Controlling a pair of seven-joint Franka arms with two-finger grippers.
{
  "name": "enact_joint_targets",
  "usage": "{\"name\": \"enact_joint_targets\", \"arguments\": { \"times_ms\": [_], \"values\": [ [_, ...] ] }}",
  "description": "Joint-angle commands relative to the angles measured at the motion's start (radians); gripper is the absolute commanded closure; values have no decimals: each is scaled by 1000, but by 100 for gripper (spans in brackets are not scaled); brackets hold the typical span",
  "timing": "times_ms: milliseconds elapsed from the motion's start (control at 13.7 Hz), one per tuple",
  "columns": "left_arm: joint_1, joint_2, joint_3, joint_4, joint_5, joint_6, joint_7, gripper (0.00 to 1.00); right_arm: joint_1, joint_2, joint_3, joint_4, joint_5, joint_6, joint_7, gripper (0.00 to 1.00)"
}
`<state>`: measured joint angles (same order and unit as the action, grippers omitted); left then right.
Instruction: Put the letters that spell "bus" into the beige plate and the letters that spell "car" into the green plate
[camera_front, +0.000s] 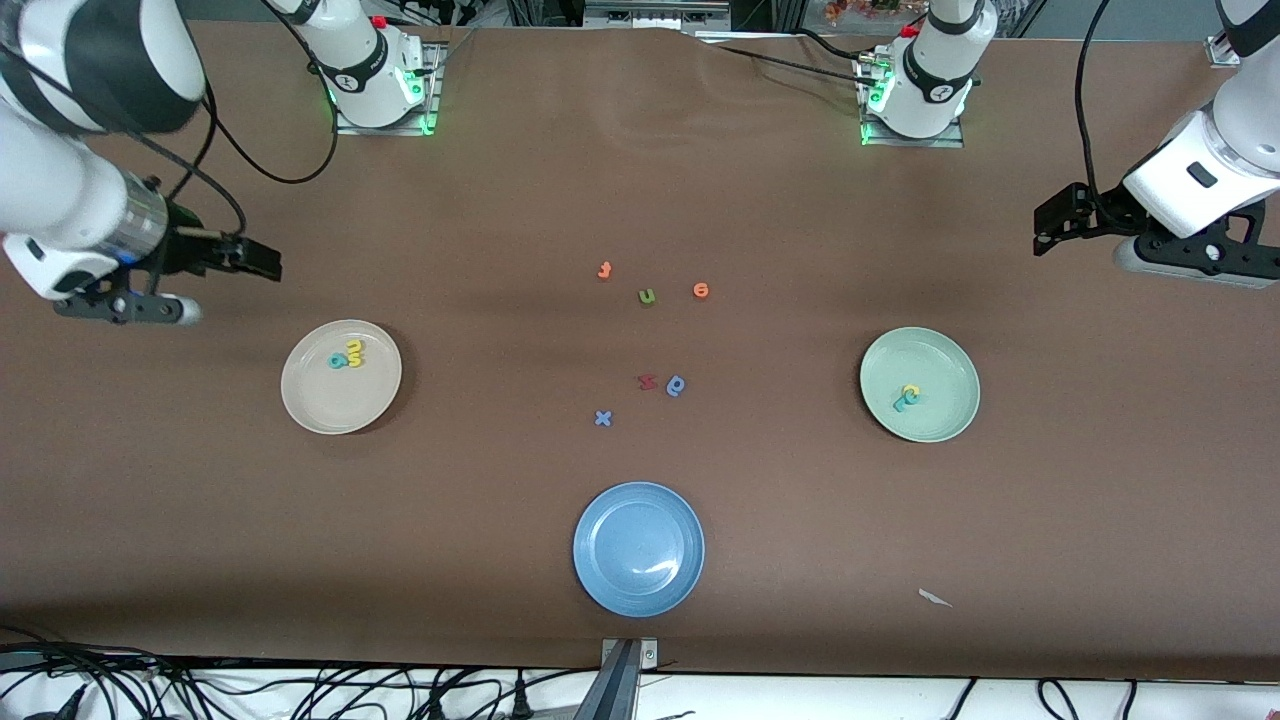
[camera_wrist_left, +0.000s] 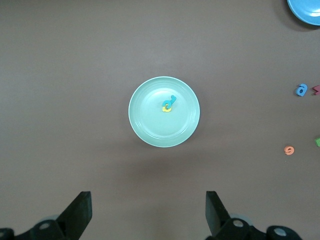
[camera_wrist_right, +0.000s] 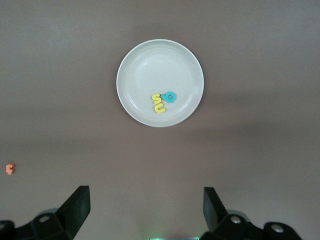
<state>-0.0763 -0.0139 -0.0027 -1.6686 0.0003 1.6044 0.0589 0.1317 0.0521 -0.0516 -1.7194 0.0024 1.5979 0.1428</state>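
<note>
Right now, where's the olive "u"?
On the bare table mid-way between the arms' ends: the olive "u" lies between the orange "t" and orange "e".

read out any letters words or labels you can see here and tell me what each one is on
"t", orange foam letter, on the table.
"u", olive-green foam letter, on the table.
"e", orange foam letter, on the table.
"x", blue foam letter, on the table.
Red letter and blue rounded letter: unclear.
Letters in the beige plate and green plate: overlapping, not readable.
Marks on the arm bases: too small.
</note>
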Motion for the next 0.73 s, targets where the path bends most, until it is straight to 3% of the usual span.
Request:
{"name": "enact_joint_targets", "arguments": {
  "times_ms": [0, 219, 656],
  "values": [
    [9, 11, -2, 26, -11, -18, 16, 0, -15, 2, 12, 90, -18, -88, 6, 0],
    [9, 11, 0, 27, -11, -18, 16, 0, 34, 2, -68, 104, -9, -73, 1, 0],
    [16, 11, 0, 26, -11, -18, 16, 0, 31, 5, -68, 126, 1, -85, 9, 0]
  ]
}}
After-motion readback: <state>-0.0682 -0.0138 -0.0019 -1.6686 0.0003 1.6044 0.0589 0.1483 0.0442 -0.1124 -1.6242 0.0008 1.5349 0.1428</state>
